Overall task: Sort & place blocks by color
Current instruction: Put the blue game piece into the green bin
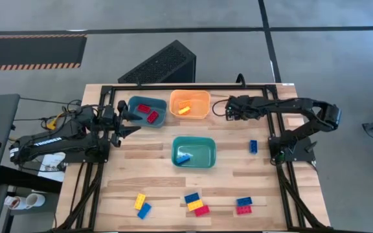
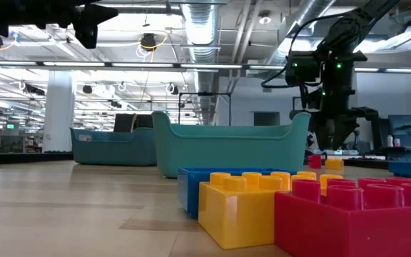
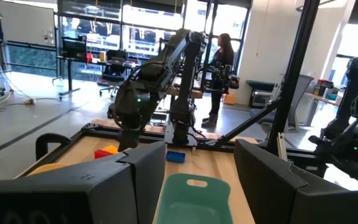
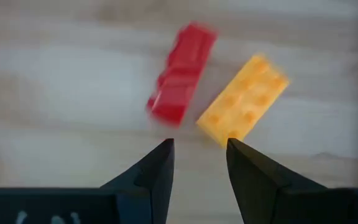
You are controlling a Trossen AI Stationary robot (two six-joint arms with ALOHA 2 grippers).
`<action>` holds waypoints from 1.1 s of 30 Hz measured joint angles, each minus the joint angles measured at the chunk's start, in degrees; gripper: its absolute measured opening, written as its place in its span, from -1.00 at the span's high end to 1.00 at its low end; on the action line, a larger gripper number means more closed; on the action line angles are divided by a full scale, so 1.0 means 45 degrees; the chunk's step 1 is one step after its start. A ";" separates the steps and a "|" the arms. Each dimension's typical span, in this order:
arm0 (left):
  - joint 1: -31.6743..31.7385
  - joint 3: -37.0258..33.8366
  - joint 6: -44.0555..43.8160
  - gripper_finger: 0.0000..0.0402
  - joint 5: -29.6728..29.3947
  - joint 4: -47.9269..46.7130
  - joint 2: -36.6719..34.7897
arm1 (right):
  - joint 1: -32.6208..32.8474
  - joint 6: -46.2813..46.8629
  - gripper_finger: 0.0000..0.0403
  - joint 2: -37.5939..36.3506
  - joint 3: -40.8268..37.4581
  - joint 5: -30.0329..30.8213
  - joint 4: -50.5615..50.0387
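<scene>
Lying side by side on the wooden table [image 1: 147,188], a small red studded plastic brick [image 4: 180,74] and a yellow one [image 4: 243,99] sit just beyond the right gripper [image 4: 200,155], its fingers parted and empty; the left gripper [image 1: 123,120] waits open beside the dark teal tray [image 1: 162,121]

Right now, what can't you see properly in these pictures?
- Low view: the wall of the teal tray hides whatever lies inside.
- Right wrist view: the red block and yellow block are blurred; studs uncountable.
- High view: those two blocks don't show, probably under the right arm.
</scene>
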 joint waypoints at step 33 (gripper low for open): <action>-0.0006 0.0000 -0.0103 0.10 -0.0029 -0.0224 0.0004 | 1.0254 1.0157 -0.05 -0.6693 -0.3026 0.1137 -0.3136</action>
